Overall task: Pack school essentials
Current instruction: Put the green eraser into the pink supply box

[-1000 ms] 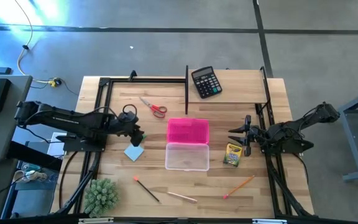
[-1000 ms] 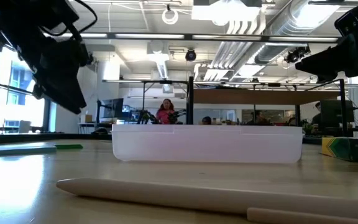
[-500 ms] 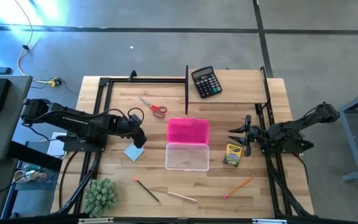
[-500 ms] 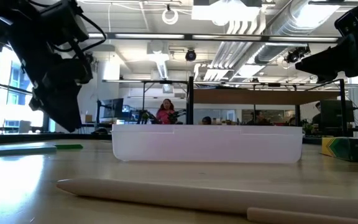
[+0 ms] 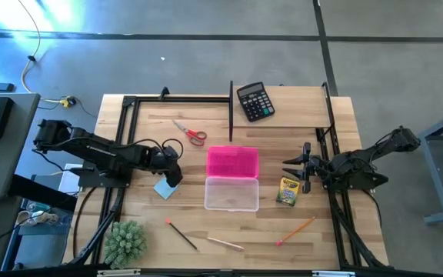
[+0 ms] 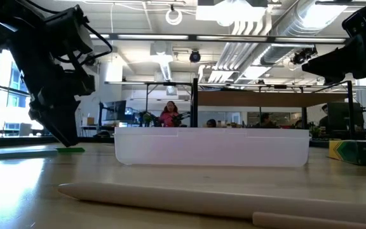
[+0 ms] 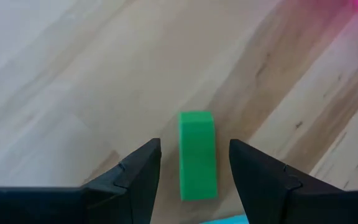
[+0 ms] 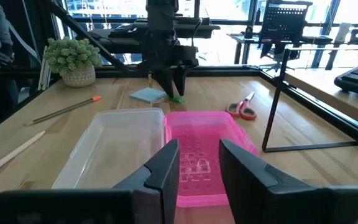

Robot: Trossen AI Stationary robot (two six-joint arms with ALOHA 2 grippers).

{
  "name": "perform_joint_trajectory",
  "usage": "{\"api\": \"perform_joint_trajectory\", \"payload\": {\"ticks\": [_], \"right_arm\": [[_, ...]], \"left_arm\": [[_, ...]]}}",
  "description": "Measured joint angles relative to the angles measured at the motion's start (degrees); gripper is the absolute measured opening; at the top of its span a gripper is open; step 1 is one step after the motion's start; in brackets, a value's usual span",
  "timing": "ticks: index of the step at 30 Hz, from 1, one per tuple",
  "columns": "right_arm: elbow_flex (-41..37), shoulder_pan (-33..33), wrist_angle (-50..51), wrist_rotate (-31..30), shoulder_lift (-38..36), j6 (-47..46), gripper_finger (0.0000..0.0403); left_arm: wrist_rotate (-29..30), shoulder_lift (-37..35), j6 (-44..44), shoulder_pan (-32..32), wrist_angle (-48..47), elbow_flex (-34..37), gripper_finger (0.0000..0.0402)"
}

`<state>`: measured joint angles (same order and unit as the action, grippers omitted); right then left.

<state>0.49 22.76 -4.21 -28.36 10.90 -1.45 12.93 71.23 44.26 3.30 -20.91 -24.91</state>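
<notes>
My left gripper (image 5: 174,174) (image 7: 194,143) is open and points down at the table. Its two fingers stand on either side of the small green eraser (image 7: 197,155) (image 6: 72,150) without touching it. The eraser lies flat on the wood beside the light-blue notepad (image 5: 164,188). The red-handled scissors (image 5: 191,133) lie toward the far edge. The yellow-green crayon box (image 5: 287,191) sits right of the clear case (image 5: 231,193), whose pink lid (image 5: 232,161) is folded open. Two pencils (image 5: 181,233) (image 5: 225,244) (image 5: 296,230) and a pale pen lie near the near edge. My right gripper (image 5: 289,168) (image 8: 198,144) waits, open, above the crayon box.
A black calculator (image 5: 254,101) stands at the far edge, to the right of a thin black post (image 5: 231,111). A small potted plant (image 5: 125,242) sits at the near left corner. Black frame rails (image 5: 126,138) run along both sides of the table.
My left gripper has come down toward the table and shifted a little right and nearer. It has tipped to point more steeply downward, and its fingers now straddle the green eraser. My right arm has kept still.
</notes>
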Motion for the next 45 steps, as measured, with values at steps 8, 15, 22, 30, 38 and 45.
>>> {"api": "perform_joint_trajectory", "payload": {"ticks": [8, 15, 22, 30, 38, 45], "right_arm": [[0.0, 0.0, 0.0, 0.0, 0.0, 0.0, 0.0105], [0.0, 0.0, 0.0, 0.0, 0.0, 0.0, 0.0105], [0.0, 0.0, 0.0, 0.0, 0.0, 0.0, 0.0105], [0.0, 0.0, 0.0, 0.0, 0.0, 0.0, 0.0105], [0.0, 0.0, 0.0, 0.0, 0.0, 0.0, 0.0105], [0.0, 0.0, 0.0, 0.0, 0.0, 0.0, 0.0105]], "left_arm": [[1.8, 3.5, 1.0, -0.8, 1.1, -0.2, 0.0179], [3.9, 5.6, 1.6, -1.9, 0.9, -0.3, 0.0149], [4.7, 5.9, 1.6, -3.4, 0.1, -0.3, 0.0082], [4.7, 5.9, 1.6, -4.5, 0.1, -0.2, 0.0054], [4.5, 5.4, 1.6, -4.5, 0.3, 0.0, 0.0052], [2.7, 2.5, 0.2, -4.5, 0.9, 0.2, 0.0050]]}}
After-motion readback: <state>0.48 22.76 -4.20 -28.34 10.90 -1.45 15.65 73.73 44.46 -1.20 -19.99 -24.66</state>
